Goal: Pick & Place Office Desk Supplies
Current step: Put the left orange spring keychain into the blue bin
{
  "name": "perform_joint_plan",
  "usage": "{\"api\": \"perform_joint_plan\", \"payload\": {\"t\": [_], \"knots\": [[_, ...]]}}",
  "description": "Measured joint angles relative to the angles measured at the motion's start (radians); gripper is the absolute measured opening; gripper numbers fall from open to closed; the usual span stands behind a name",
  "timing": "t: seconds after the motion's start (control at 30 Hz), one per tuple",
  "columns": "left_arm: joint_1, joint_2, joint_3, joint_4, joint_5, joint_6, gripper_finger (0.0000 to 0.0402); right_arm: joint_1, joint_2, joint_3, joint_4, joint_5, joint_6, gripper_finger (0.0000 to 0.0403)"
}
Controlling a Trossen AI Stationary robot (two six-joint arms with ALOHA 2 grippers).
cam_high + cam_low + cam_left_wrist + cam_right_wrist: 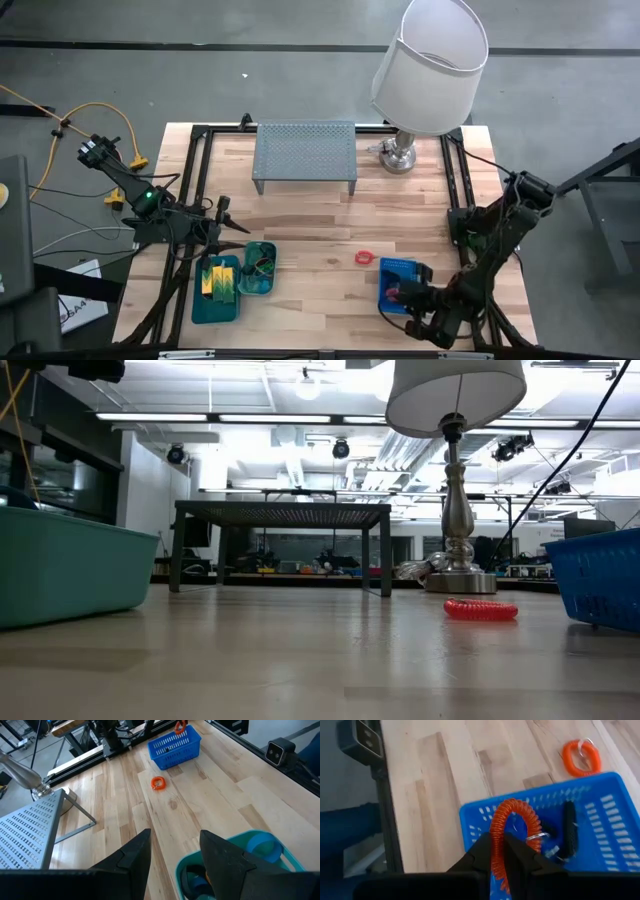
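Wooden table [330,225] carries all the gear. White-shaded lamp [430,55] stands at the far edge toward the right side, its metal base [398,155] just beside the grey perforated riser shelf [305,155], which sits far-centre.

Near-left: two teal trays side by side, touching. Bigger tray [217,290] holds yellow-green blocks [219,278]; smaller tray [258,268] holds blue and dark loops.

Near-right: blue mesh basket [401,283], w/ a black coil loop [568,832] inside.

Left gripper [175,842] hangs over the far rim of the smaller tray, fingers spread apart, nothing btwn them.

Right gripper [502,847] is over the basket's near side, pinched tight on a red coil loop [512,827] that arches up above the basket.

A second red coil loop [364,258] lies flat on bare wood btwn trays and basket, near the basket, apart from it. Nothing blocks it.
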Motion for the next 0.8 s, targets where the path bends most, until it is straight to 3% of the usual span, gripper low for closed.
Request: {"api": "perform_joint_plan", "payload": {"t": [0.27,0.57,0.8], "knots": [[0.000,0.000,0.000,0.000,0.000,0.000,0.0161,0.007,0.002,-0.006,-0.032,-0.005,0.042,0.0025],[0.000,0.000,0.000,0.000,0.000,0.000,0.0161,0.007,0.116,-0.007,-0.030,-0.036,0.138,0.0025],[0.000,0.000,0.000,0.000,0.000,0.000,0.0161,0.007,0.130,-0.007,-0.026,-0.033,0.168,0.0025]]}}
